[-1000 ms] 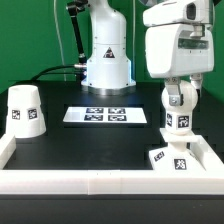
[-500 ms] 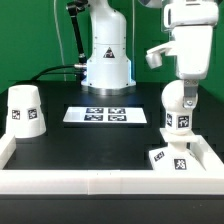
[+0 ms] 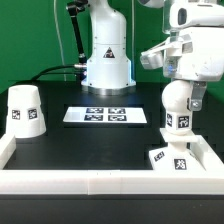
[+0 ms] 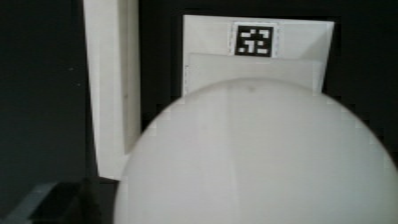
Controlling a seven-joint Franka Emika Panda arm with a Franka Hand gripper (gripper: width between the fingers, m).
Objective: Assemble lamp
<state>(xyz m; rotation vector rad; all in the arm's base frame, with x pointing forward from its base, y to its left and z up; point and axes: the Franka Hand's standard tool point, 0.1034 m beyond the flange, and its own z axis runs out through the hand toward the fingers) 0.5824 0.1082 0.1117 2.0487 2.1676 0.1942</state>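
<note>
White bulb (image 4: 249, 160) filling the wrist view, base (image 4: 214, 62) mostly hidden

The arm's white base (image 3: 106, 55) stands upright, well behind the hand (image 3: 186, 92) and off toward the exterior view's left. The bulky white wrist (image 3: 192, 40) sits directly above the hand, slightly tilted, and the hand points straight down. One dark finger (image 3: 198, 98) shows on the hand's side toward the exterior view's right; the other is hidden. The fingers stand wide open.
</note>
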